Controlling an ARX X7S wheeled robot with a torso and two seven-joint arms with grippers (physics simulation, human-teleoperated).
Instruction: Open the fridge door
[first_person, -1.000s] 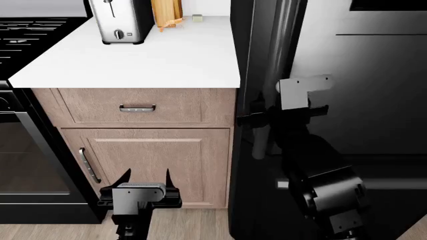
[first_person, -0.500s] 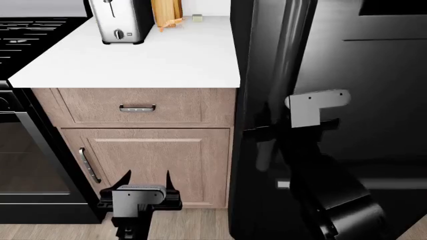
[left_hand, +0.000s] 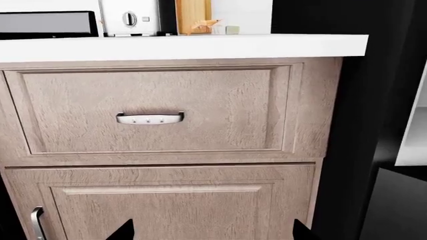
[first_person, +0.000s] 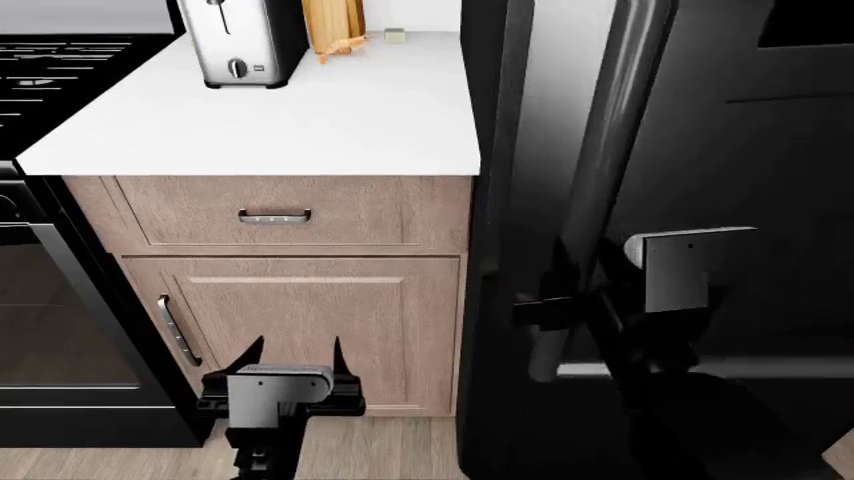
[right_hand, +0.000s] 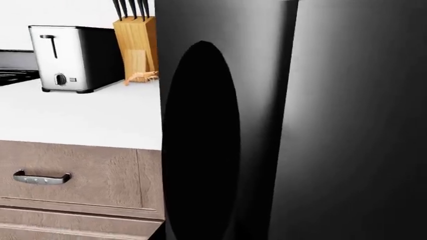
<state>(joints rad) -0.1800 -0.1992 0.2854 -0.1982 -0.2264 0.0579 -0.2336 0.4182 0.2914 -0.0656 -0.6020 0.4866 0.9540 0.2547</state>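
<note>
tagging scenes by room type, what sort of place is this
Most likely a home kitchen. A toaster and a wooden knife block stand on a white countertop above wood cabinets, with a stove on one side and the glossy black fridge door on the other.

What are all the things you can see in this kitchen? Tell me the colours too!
Fridge door: one, glossy black, at right, with a long vertical bar handle.
Counter: one, white, left of the fridge.
Toaster: one, silver and black, at the counter's back.
Knife block: one, wooden, beside the toaster.
Drawer: one, light wood, below the counter.
Cupboard door: one, light wood, under the drawer.
Oven: one, black, far left.
Left gripper: open, low before the cupboard.
Right gripper: at the handle's lower end.
</note>
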